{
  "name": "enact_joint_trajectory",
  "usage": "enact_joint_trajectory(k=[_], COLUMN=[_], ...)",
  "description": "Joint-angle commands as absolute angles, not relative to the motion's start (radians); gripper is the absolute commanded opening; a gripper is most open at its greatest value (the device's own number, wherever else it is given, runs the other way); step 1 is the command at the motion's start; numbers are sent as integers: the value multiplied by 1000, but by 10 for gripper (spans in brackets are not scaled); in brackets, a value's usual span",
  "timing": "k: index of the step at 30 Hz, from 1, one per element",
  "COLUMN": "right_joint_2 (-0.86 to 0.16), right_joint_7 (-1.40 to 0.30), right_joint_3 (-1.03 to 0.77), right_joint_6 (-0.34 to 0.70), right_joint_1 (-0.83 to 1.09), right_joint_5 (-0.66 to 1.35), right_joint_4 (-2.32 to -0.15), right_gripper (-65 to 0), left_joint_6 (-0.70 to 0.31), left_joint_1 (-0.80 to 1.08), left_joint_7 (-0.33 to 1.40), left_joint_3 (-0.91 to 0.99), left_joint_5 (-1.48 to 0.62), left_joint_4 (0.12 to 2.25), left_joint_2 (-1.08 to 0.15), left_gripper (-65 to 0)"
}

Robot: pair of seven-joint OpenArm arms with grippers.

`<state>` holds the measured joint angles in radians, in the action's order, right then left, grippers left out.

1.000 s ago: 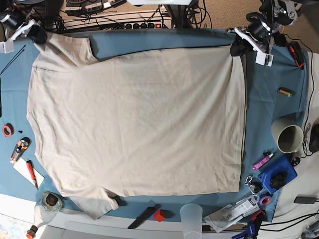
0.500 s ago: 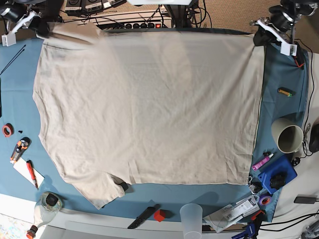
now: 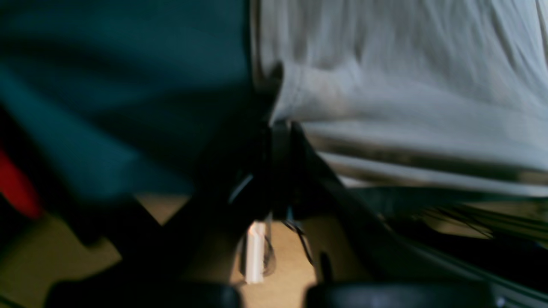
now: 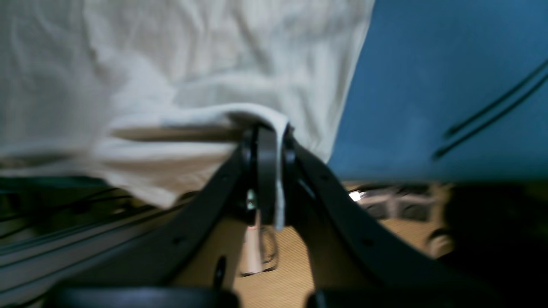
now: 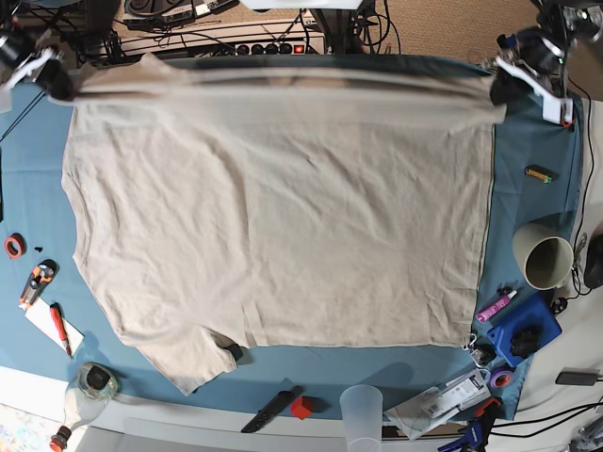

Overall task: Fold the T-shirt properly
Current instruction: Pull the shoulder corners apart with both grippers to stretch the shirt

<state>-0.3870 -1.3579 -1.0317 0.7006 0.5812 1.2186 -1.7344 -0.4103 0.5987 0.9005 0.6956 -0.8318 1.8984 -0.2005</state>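
While both arms sit at the far edge of the surface [image 5: 523, 202], the T-shirt [image 5: 283, 207] lies spread across the blue-teal cloth, its far edge pulled taut between them. Left gripper [image 5: 504, 87]: jaws clamped on the far corner of the T-shirt on the base view's right; the wrist view shows fabric bunched at the closed tips [image 3: 280, 124]. Right gripper [image 5: 57, 83]: jaws clamped on the opposite far corner, with a fold of cloth pinched between the black fingers [image 4: 267, 171]. One short sleeve [image 5: 188, 363] lies flat at the near edge of the T-shirt. A beige cup [image 5: 546, 259] stands beside the T-shirt, apart from its hem.
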Motion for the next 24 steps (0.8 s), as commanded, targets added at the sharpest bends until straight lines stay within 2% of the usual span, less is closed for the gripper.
enact_joint_trajectory(k=[1, 7, 16, 24], right_joint_2=[-425, -485, -474, -474], right_joint_7=[-1323, -1299, -1201, -1201], right_joint_3=[-1046, -991, -785, -735], right_joint_6=[698, 667, 627, 627], right_joint_1=[575, 505, 410, 399], right_joint_5=[1210, 1103, 890, 863], right_joint_4=[-1747, -1747, -1745, -1745], right_gripper=[-650, -650, -650, -650], left_joint_6=[-400, -400, -400, -412], left_joint_1=[588, 534, 495, 556], left_joint_7=[895, 917, 898, 952], left_joint_3=[704, 703, 702, 703], left_joint_5=[-833, -823, -774, -868], left_joint_4=[1916, 1916, 1915, 1920], left_joint_2=[-220, -241, -251, -245], left_gripper=[-650, -650, -650, -650])
